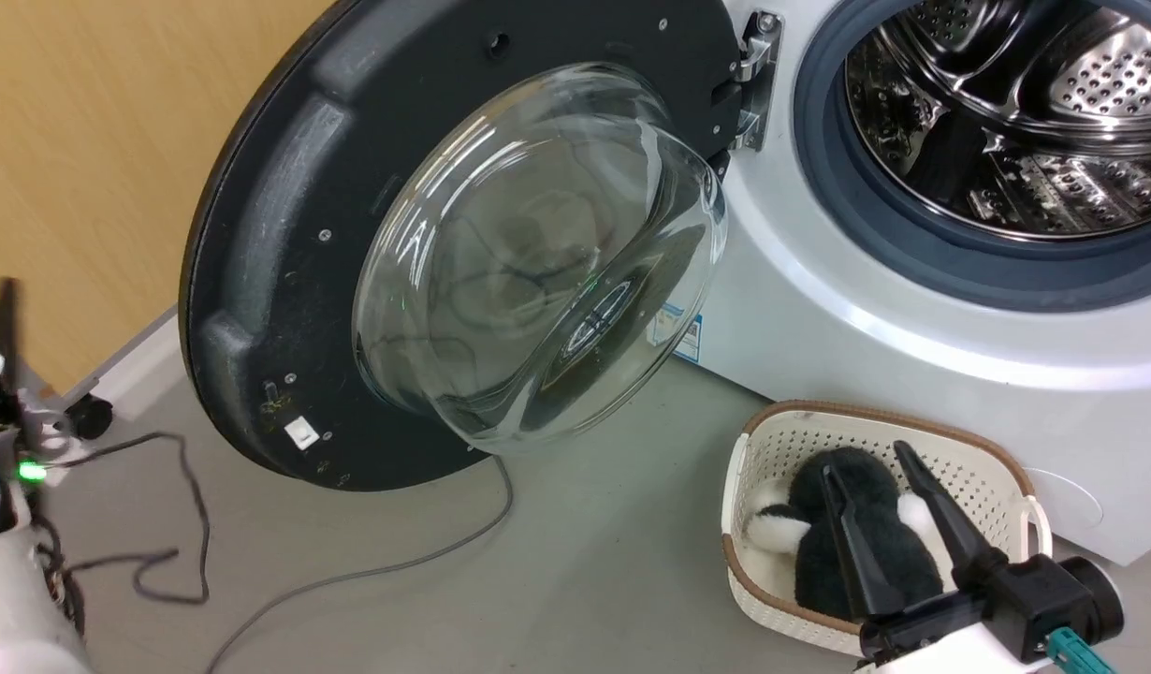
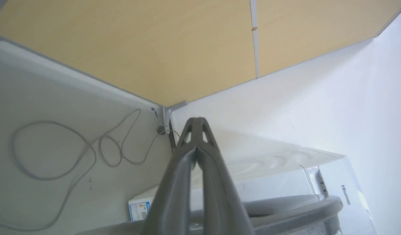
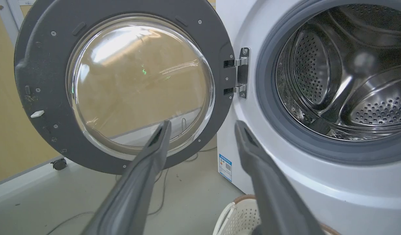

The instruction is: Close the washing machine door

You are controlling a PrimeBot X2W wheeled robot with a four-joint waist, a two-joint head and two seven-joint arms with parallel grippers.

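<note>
The washing machine door [image 1: 538, 253] stands swung wide open to the left of the washing machine [image 1: 866, 318], hung on its hinge [image 1: 753, 84]. Its glass bowl bulges towards me, and the steel drum [image 1: 1006, 112] lies exposed. My left gripper [image 1: 7, 300] is at the far left edge, left of the door and apart from it. In the left wrist view that gripper [image 2: 196, 122] is shut on nothing, with the door's rim [image 2: 301, 209] below it. My right gripper [image 1: 870, 459] hangs open over the basket. From its wrist, the right gripper [image 3: 202, 125] faces the door [image 3: 138, 81] and the machine [image 3: 318, 182].
A white laundry basket [image 1: 968, 459] holding a black-and-white plush toy [image 1: 847, 487] sits on the floor against the machine's front. A grey cable [image 1: 192, 524] loops across the floor below the door. A wood-panelled wall [image 1: 89, 140] and a small caster [image 1: 91, 417] stand at the left.
</note>
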